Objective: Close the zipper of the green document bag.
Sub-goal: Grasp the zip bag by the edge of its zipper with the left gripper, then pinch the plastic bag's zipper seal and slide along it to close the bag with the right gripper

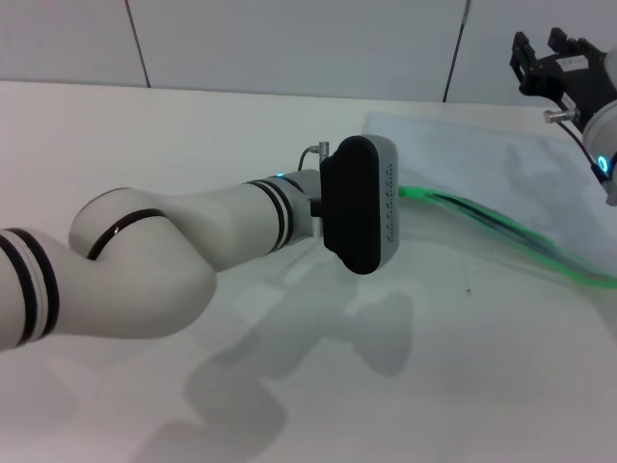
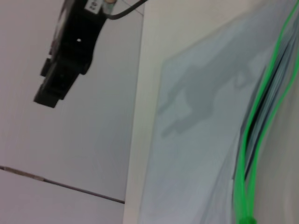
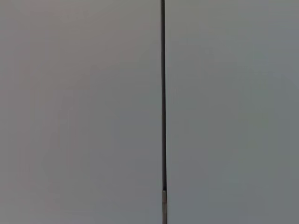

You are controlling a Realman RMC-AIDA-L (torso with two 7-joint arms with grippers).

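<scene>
Green document bag unzipped on the surface.

I see the translucent green document bag point(image 1: 492, 174) on the white surface point(image 1: 289, 386), its zipper point(image 1: 501, 231) strips lifted and parted; contents indistinct. Left end effector point(image 1: 359, 204): nearly closed. Right end effector point(image 1: 549, 53) raised, partly open, empty.

A smooth white matte tabletop point(image 1: 193, 125) fills the foreground. Behind it stands a pale grey panelled wall point(image 1: 289, 39), divided by thin dark vertical seams point(image 3: 162, 93). Soft shadows fall across the surface.
</scene>
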